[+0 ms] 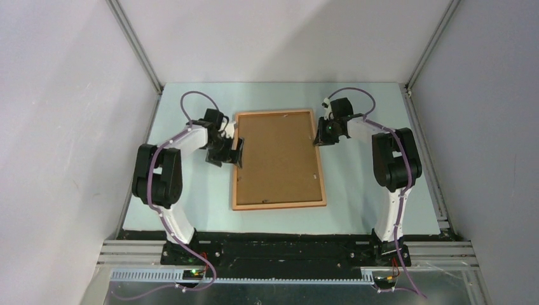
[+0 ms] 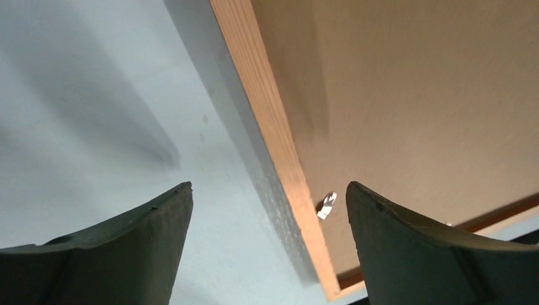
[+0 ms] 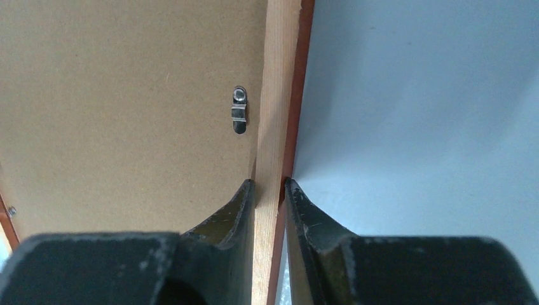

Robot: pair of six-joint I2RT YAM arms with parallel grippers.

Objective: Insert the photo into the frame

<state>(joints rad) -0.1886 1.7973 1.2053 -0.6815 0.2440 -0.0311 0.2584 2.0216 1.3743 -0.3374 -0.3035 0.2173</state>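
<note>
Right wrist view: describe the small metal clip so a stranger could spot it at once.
The brown backing board fills the left half. Along its right edge the pale wooden frame runs up from the right gripper. The clip lies beside that rail, shiny silver against matte brown.

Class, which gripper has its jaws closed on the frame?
The right gripper: its jaws pinch the right rail of the frame. On the left gripper the jaws stand wide apart, straddling the opposite rail.

Orange-brown wooden frame [image 1: 279, 205] lies back-up mid-table, brown backing board [image 1: 276, 155] inside, apparently flat.
</note>
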